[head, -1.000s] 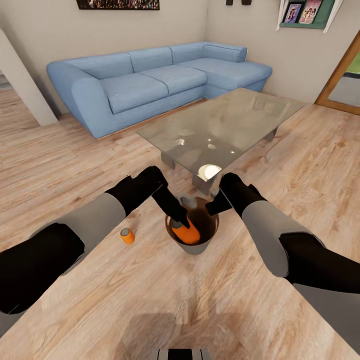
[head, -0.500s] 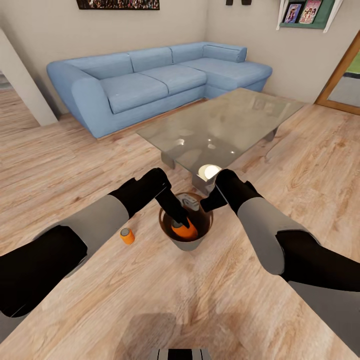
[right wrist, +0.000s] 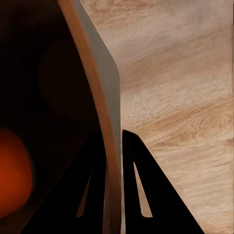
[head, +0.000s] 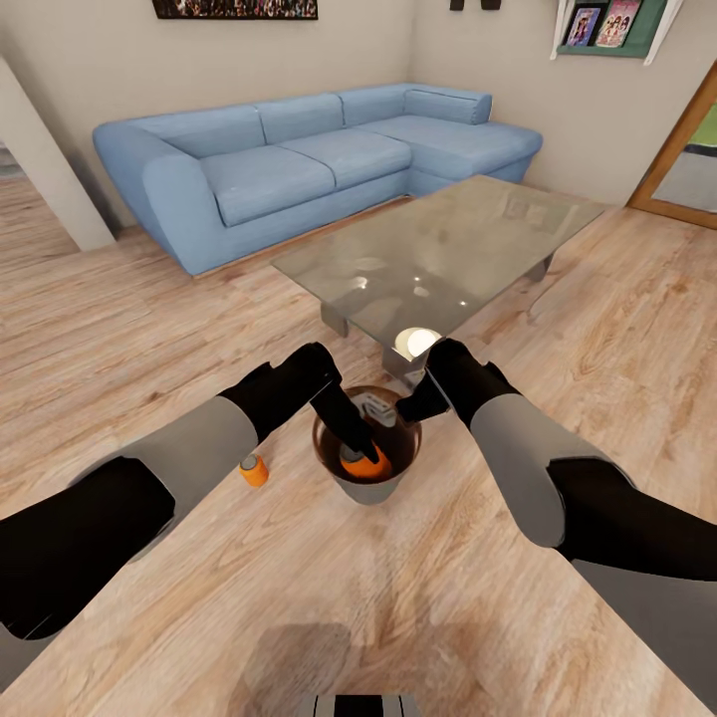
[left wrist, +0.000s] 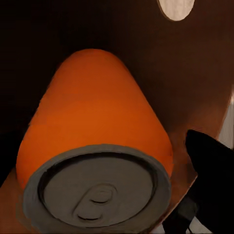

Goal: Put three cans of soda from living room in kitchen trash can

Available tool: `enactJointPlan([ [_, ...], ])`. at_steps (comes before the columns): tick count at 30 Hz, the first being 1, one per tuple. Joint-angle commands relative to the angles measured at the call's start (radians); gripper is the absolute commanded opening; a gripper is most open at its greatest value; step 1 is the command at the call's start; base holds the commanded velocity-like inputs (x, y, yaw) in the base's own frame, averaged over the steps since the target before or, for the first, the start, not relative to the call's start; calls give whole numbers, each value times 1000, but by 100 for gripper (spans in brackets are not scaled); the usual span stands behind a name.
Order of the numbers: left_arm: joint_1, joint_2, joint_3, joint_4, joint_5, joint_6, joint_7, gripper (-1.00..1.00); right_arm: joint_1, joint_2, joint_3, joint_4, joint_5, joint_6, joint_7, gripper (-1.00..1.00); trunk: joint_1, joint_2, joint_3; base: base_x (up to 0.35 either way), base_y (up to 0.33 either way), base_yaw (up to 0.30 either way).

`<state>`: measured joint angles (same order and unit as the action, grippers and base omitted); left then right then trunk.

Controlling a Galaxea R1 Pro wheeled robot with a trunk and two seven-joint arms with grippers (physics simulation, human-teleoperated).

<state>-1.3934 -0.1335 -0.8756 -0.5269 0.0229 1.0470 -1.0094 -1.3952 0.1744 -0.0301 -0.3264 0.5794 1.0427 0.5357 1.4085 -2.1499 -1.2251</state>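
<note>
Our left hand (head: 357, 448) letting go of an orange can (head: 362, 465) inside the bin (head: 368, 486), right hand (right wrist: 113, 195) pinching its rim, second can (head: 254, 470) on floor (head: 299, 578)

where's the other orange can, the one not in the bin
In the head view, the loose orange can stands on the wood floor, left of the trash can, beside the left forearm.

Bin (head: 370, 487) mouth crowded: left claw (head: 360, 456), orange can (head: 360, 464).
</note>
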Motion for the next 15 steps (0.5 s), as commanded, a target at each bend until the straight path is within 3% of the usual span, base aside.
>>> enactJointPlan([
  [1,0,0,0,0,2,0,5,100,-1,0,-8,-17,-27,4,6,-100,0,0,0,0,0,0],
  [15,1,11,4,-3,3,0,13,100,-2,-2,-25,-17,-27,4,6,-100,0,0,0,0,0,0],
])
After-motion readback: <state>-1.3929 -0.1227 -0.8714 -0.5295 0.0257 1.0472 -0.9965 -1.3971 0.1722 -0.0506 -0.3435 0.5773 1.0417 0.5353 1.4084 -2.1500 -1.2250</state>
